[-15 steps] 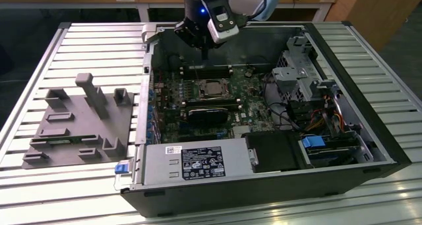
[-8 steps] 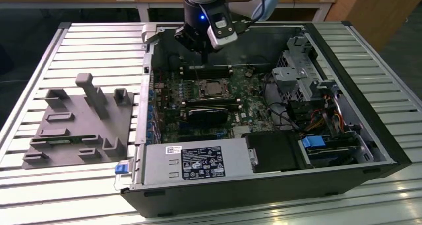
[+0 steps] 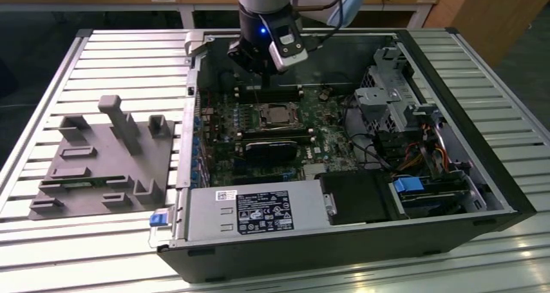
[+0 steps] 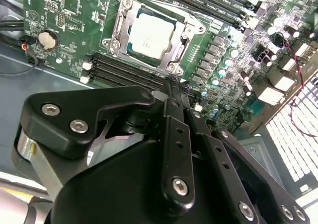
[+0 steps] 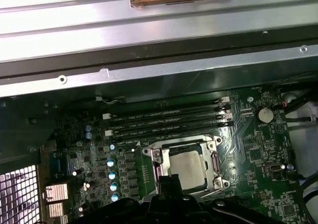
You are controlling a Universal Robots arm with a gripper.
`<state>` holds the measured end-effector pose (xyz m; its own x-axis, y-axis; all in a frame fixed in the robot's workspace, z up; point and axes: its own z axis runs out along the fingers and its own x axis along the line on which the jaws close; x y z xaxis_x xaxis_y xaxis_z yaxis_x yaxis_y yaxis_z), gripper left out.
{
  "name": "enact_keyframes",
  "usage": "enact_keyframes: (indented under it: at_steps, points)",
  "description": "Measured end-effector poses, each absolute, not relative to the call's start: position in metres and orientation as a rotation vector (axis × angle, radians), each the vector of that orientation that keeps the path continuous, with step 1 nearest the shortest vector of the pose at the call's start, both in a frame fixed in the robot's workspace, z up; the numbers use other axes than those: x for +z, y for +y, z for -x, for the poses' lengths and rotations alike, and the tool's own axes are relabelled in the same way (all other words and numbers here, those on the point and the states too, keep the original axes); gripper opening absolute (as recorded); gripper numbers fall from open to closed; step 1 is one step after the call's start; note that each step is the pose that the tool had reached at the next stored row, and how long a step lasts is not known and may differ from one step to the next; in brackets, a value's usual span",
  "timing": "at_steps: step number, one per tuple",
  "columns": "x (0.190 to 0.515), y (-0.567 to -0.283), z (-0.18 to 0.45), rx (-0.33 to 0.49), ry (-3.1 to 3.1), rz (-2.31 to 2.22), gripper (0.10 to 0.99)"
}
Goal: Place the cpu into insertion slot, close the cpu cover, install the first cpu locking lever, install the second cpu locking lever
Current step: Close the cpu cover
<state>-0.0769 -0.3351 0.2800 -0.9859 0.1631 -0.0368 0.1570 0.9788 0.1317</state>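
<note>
The cpu (image 4: 150, 34) lies flat in the insertion slot (image 4: 115, 44) on the green board (image 4: 54, 15). The cpu cover (image 4: 191, 31) is down around it, its cut-out framing the metal top. The pincer (image 4: 171, 90) hangs above the board near the socket, over the long memory slots (image 4: 129, 72). It looks clenched, tips together, with nothing between them. The open computer case (image 3: 481, 177) stands on the slatted desk (image 3: 112, 55).

I cannot tell whether the thin locking lever (image 4: 185, 41) along the cover's edge is hooked. Lever work seems to be the step in hand. To do it well, the clenched tip should bear on the lever's free end, never on the chip's top. It should press down and slightly sideways, so the wire slips under its catch without dragging across the board.
</note>
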Motion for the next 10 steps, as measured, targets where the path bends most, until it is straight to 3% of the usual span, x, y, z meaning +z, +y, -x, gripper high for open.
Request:
enact_keyframes:
  at_steps: [10]
  points:
    - [0.2784, -0.3351, 0.0771, 0.177, 3.078, -0.249, 0.106]
